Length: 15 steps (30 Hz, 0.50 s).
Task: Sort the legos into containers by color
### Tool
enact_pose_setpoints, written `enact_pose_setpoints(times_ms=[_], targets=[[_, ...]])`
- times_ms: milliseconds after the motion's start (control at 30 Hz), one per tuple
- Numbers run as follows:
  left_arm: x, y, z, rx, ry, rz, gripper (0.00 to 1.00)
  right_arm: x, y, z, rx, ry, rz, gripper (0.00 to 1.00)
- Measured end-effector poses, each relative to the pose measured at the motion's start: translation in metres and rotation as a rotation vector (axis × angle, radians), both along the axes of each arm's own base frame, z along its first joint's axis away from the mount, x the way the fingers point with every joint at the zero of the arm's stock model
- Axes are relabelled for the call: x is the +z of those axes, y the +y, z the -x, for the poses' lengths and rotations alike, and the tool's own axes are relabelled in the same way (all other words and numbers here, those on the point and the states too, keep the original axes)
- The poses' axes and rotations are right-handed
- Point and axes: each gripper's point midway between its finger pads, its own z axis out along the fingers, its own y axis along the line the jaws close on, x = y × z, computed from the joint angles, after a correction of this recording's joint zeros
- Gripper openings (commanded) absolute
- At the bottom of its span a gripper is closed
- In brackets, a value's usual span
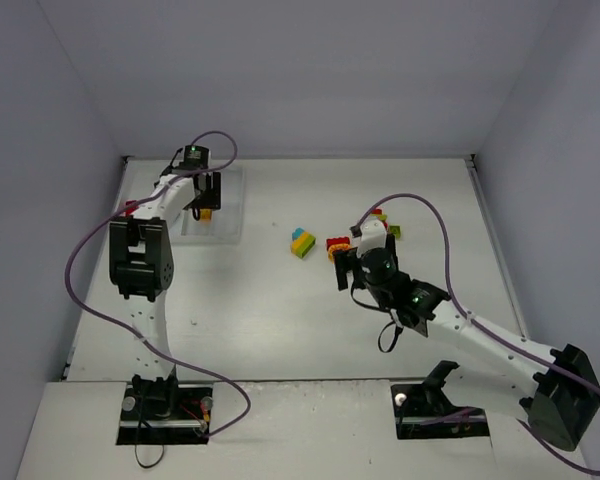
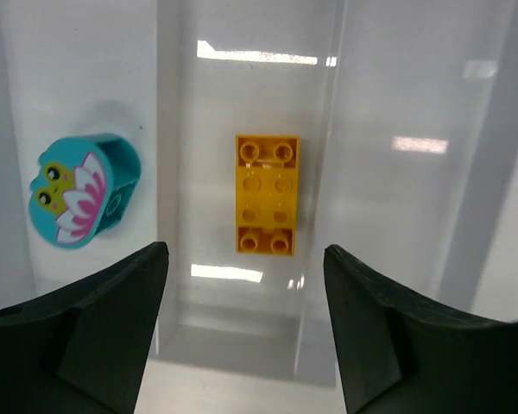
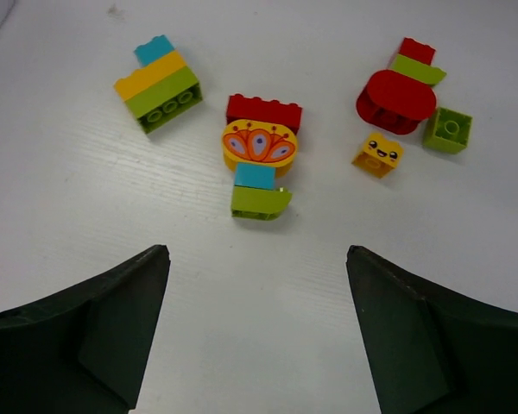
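The white tray (image 1: 230, 205) lies at the far left. My left gripper (image 1: 206, 200) hovers over it, open and empty (image 2: 243, 254). In the left wrist view a yellow lego (image 2: 267, 194) lies in one compartment and a cyan round lego with a flower print (image 2: 85, 191) in the compartment to its left. My right gripper (image 1: 345, 262) is open and empty (image 3: 257, 254) just short of the loose legos. Ahead of it lies a red, orange, blue and green clump (image 3: 259, 155). A blue, yellow and green clump (image 3: 160, 84) lies to the left.
To the right lie a red and green clump (image 3: 397, 90), a small yellow face brick (image 3: 378, 155) and a green square brick (image 3: 447, 130). Grey walls enclose the table on three sides. The tray's dividers (image 2: 332, 129) stand upright between compartments.
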Motion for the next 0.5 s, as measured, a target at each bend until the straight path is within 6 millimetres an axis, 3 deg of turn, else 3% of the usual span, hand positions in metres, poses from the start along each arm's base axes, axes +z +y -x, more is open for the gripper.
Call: enact_pose_setpoints(times_ms=[133, 233, 267, 367, 433, 500], targets=[[0.057, -0.005, 0.019, 0.023, -0.092, 0.063, 0.75, -0.007, -0.033, -0.029, -0.158, 0.045, -0.032, 0.68], [0.124, -0.012, 0.045, 0.031, -0.225, 0.147, 0.77, -0.017, -0.063, -0.052, -0.293, 0.087, -0.046, 0.67], [0.147, -0.015, 0.054, 0.028, -0.277, 0.176, 0.92, -0.022, -0.071, -0.058, -0.331, 0.104, -0.047, 0.68], [0.202, -0.026, 0.09, 0.0, -0.409, 0.256, 0.92, -0.037, -0.081, -0.075, -0.401, 0.154, -0.045, 0.71], [0.221, -0.033, 0.113, -0.03, -0.461, 0.285, 0.92, -0.051, -0.084, -0.085, -0.434, 0.194, -0.037, 0.72], [0.227, -0.04, 0.132, -0.057, -0.483, 0.306, 0.92, -0.065, -0.084, -0.094, -0.462, 0.23, -0.031, 0.7]])
